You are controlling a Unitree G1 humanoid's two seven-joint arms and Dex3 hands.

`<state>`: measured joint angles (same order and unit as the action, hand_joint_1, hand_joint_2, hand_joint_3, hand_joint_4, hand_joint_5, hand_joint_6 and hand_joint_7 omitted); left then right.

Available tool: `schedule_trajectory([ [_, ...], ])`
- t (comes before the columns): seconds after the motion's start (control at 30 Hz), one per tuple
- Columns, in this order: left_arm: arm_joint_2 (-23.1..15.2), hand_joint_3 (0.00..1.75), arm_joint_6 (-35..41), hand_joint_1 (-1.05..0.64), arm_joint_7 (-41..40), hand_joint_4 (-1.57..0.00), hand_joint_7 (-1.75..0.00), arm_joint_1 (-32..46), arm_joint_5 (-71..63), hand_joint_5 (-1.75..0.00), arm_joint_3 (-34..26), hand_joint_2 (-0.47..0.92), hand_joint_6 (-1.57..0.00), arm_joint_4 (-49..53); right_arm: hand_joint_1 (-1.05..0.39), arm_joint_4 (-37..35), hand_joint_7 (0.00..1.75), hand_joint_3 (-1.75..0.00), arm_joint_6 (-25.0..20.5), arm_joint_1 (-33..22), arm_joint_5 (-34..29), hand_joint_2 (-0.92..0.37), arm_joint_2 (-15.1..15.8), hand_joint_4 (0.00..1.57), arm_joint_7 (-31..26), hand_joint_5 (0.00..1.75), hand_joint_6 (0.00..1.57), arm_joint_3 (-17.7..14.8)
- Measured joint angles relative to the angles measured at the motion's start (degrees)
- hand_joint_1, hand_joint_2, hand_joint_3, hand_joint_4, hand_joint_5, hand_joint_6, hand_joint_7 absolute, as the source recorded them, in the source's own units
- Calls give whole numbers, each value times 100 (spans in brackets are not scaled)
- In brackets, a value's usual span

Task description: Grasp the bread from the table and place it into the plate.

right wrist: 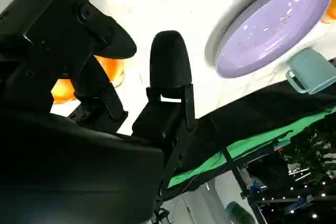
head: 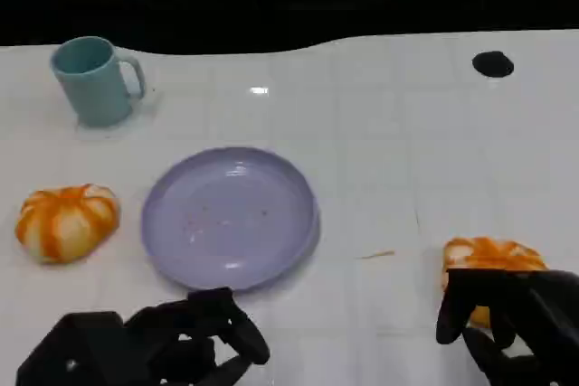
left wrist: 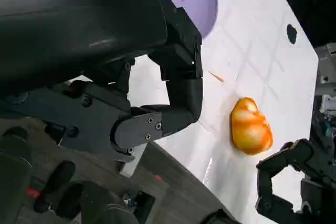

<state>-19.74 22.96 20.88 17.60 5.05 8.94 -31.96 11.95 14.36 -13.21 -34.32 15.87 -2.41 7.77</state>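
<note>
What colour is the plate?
Pale lilac plate, seen best in the head view.

Open surface (head: 389, 178) lies between the right-side bread (head: 488, 255) and the plate (head: 231, 217); the mug (head: 95, 80) stands well back.

- The right robot hand (head: 511, 323) covers the near half of the bread (head: 490, 258) at 4 o'clock of the plate (head: 231, 219); whether its fingers touch the bread cannot be told.
- In the right wrist view the bread (right wrist: 107, 72) shows as orange patches behind the fingers (right wrist: 170, 66).
- The left robot hand (head: 154, 345) is cut off by the head view's lower edge.
- The small black thing (head: 493, 63) on the bench (head: 389, 133) at 2 o'clock is too small to identify.
</note>
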Motion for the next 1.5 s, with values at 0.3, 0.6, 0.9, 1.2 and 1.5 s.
schedule_trajectory([
  [0.3, 0, 54, 16, -33, 0, -64, -144, -1, 2, -175, -1, 92, -59, 0, 3, 0, 127, -136, -1, 0, 2, -21, 0, 93, 1, 175, 91, 0],
  [0.6, 0, 54, 15, -33, 0, -64, -144, -3, -1, -175, 0, 92, -59, 0, 4, -2, 127, -136, 0, 6, 22, -20, 0, 93, 0, 175, 91, 0],
  [0.9, 0, 55, 20, -33, 0, -63, -143, -3, 0, -175, 0, 92, -59, -1, 5, -13, 118, -138, 51, 11, 25, -21, 0, 92, -26, 174, 93, -3],
  [1.2, 0, 54, 6, -33, 2, -63, -144, -3, 2, -175, -8, 92, -59, 2, -8, 179, 61, -97, -42, 72, 28, -34, 3, 90, -67, 123, 102, -210],
  [1.5, -5, 55, 7, -34, 2, -64, -144, -13, -4, -175, -16, 92, -59, 2, -36, 965, 5, -18, -795, 103, -934, -76, 180, 70, 258, 58, 89, -242],
])
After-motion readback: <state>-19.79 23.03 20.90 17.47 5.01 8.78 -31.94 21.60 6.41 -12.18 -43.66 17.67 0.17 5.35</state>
